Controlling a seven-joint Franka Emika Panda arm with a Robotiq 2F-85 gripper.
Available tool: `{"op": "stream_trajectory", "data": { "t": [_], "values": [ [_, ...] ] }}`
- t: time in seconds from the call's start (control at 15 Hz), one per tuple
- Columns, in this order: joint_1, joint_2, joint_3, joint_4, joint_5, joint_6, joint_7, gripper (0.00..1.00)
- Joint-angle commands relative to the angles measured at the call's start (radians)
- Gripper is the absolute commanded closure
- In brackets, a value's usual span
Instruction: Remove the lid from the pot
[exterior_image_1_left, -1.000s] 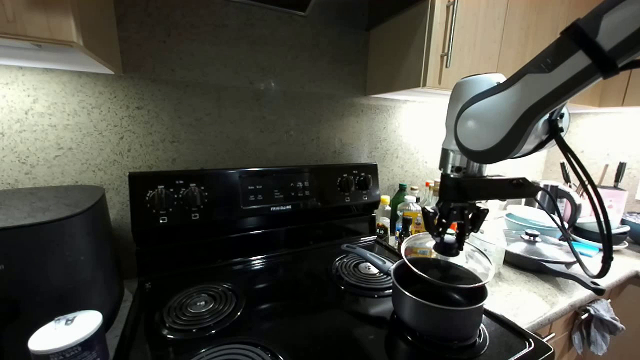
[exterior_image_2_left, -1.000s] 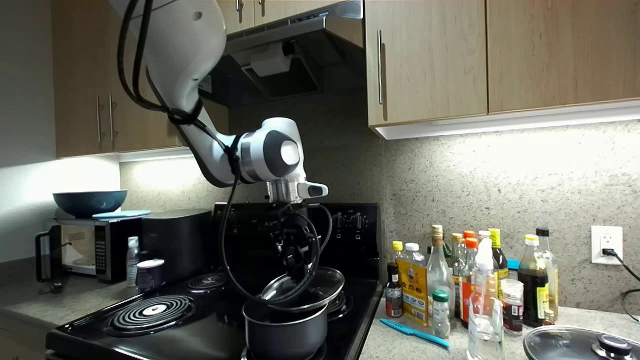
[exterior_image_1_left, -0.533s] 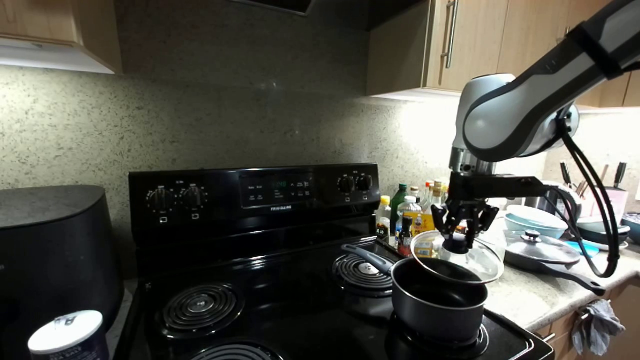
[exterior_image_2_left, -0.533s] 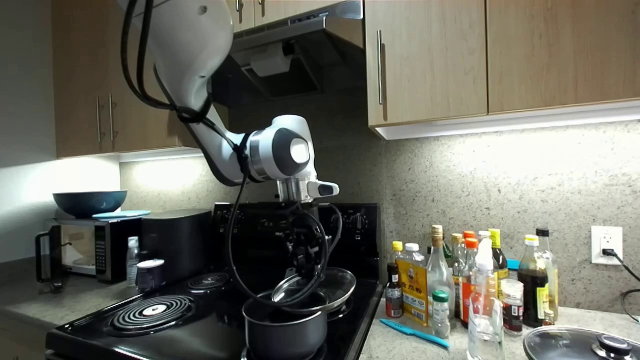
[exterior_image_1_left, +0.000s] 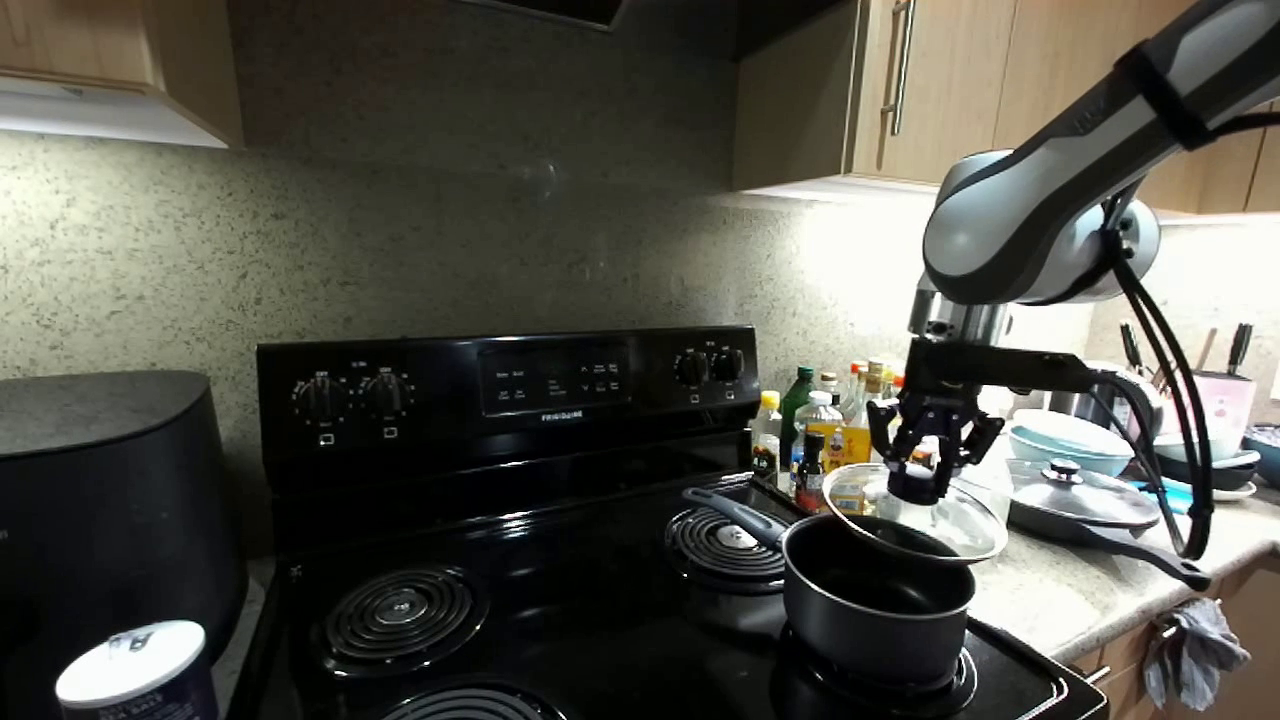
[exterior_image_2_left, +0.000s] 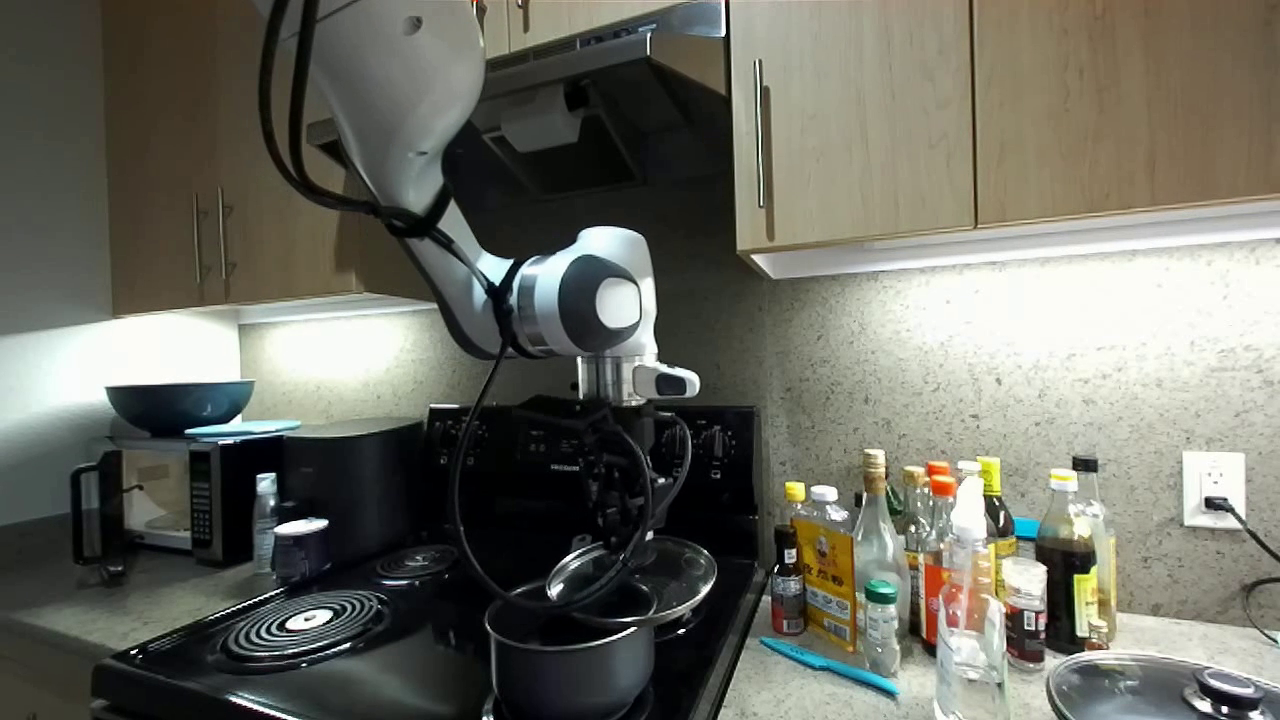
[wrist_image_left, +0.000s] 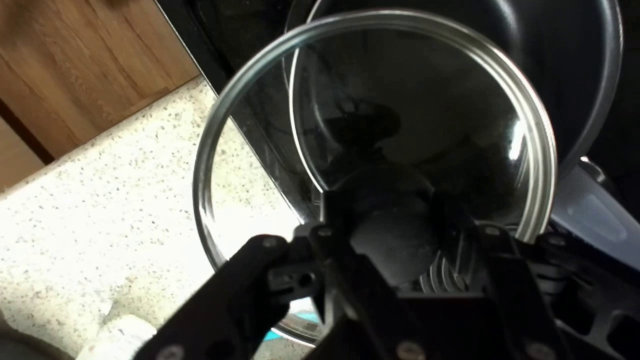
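The lid (exterior_image_1_left: 965, 525) is round clear glass with a thin metal rim. It also shows in an exterior view (exterior_image_2_left: 685, 580) and the wrist view (wrist_image_left: 430, 90). My gripper (exterior_image_1_left: 920, 482) is shut on the lid's dark knob (wrist_image_left: 395, 245), seen between the fingers in the wrist view (wrist_image_left: 385, 210). The lid is tilted, off the pot's centre, overlapping part of its opening in view; I cannot tell whether its edge touches the rim. The dark pot (exterior_image_1_left: 875, 630) stands upright on a burner with its inside showing; it is also in an exterior view (exterior_image_2_left: 570, 670).
The pot's handle (exterior_image_1_left: 735, 515) points to the back left. Several bottles (exterior_image_2_left: 880, 550) stand on the counter beside the stove. A second pan with a glass lid (exterior_image_1_left: 1080, 495) sits there too. A teal knife (exterior_image_2_left: 830, 668) lies near the stove edge.
My gripper and the lid have moved to the right in both exterior views, showing more of the pot's inside. Over the last half second they have shifted only slightly. The pot has not moved.
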Motion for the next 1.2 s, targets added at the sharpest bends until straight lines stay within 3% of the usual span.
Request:
{"op": "stream_trajectory", "data": {
  "t": [0.0,0.4,0.47,0.53,0.73,0.8,1.13],
  "values": [
    [-0.034,0.0,-0.02,0.053,0.128,-0.058,-0.061,0.77],
    [-0.071,0.029,-0.054,0.113,0.241,-0.127,-0.052,0.77],
    [-0.062,0.016,-0.048,0.08,0.186,-0.089,-0.029,0.77],
    [-0.065,0.021,-0.05,0.084,0.19,-0.093,-0.029,0.52],
    [-0.064,0.029,-0.049,0.083,0.19,-0.093,-0.029,0.52],
    [-0.065,0.033,-0.049,0.08,0.183,-0.073,-0.03,0.77],
    [-0.089,0.094,-0.078,0.128,0.211,-0.112,-0.018,0.77]
  ]
}}
